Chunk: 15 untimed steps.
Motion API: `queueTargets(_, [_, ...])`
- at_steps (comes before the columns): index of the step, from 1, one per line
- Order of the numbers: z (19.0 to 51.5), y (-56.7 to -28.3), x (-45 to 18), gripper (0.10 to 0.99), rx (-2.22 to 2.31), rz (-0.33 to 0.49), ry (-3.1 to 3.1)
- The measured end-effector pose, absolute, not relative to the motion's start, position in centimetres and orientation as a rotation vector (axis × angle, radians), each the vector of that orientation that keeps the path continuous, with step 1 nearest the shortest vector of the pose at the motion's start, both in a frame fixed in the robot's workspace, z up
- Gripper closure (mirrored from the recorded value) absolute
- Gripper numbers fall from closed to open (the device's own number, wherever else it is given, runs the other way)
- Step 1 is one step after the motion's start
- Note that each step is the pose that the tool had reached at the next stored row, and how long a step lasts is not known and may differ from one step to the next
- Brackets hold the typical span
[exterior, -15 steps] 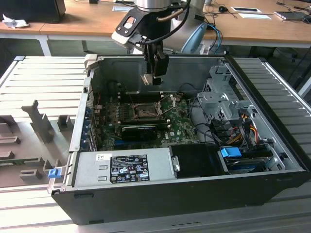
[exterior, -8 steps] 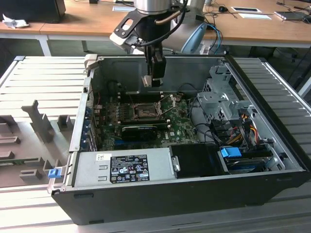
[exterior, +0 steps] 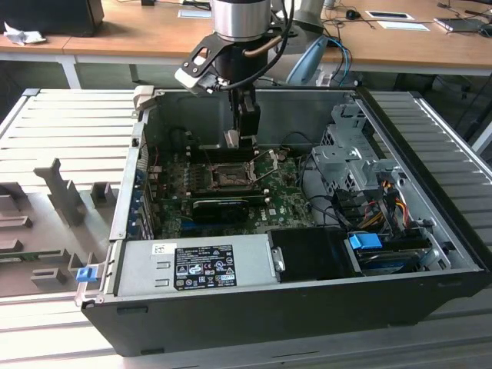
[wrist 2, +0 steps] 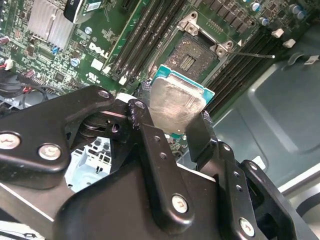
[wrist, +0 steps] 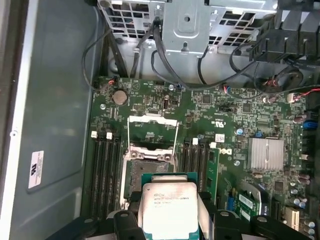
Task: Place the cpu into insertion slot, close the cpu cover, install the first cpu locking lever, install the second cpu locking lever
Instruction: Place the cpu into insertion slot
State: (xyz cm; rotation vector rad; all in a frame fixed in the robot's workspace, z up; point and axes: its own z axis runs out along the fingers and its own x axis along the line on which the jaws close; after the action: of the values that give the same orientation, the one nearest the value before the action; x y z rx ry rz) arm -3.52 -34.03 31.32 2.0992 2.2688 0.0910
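Observation:
The cpu, a small square chip with a pale metal top and green edge, is pinched between my gripper's black fingers. It hangs tilted a little above the motherboard, beside the insertion slot, whose dark recess lies bare. In the first wrist view the cpu overlaps the slot's near edge. The cpu cover stands flipped open on the slot's far side, with thin wire levers raised along it. In the exterior view my gripper hovers over the slot inside the open case.
Memory slots flank the socket on both sides. A long black card, the grey labelled power-supply box, a metal drive cage and loose cables crowd the case. Grey fixtures stand on the table at the exterior view's left.

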Motion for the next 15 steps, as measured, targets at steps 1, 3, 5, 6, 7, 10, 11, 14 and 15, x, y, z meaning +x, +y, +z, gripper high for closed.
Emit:
queueTargets(1, [31.2, -34.0, -3.5, 0.561, 2.099, 0.091, 2.269])
queueTargets(3, [31.0, -34.0, -3.5, 0.561, 2.099, 0.091, 2.269])
queueTargets(5, [30.8, -34.0, -3.5, 0.561, 2.099, 0.091, 2.269])
queueTargets(6, [30.7, -34.0, -3.5, 0.561, 2.099, 0.091, 2.269])
queueTargets(7, [30.6, -34.0, -3.5, 0.561, 2.099, 0.091, 2.269])
queueTargets(10, [30.3, -34.0, -3.5, 0.561, 2.099, 0.091, 2.269])
queueTargets(11, [30.3, -34.0, -3.5, 0.561, 2.099, 0.091, 2.269])
queueTargets(14, [29.8, -34.0, -3.5, 0.561, 2.099, 0.091, 2.269])
queueTargets(15, [29.6, -34.0, -3.5, 0.561, 2.099, 0.091, 2.269])
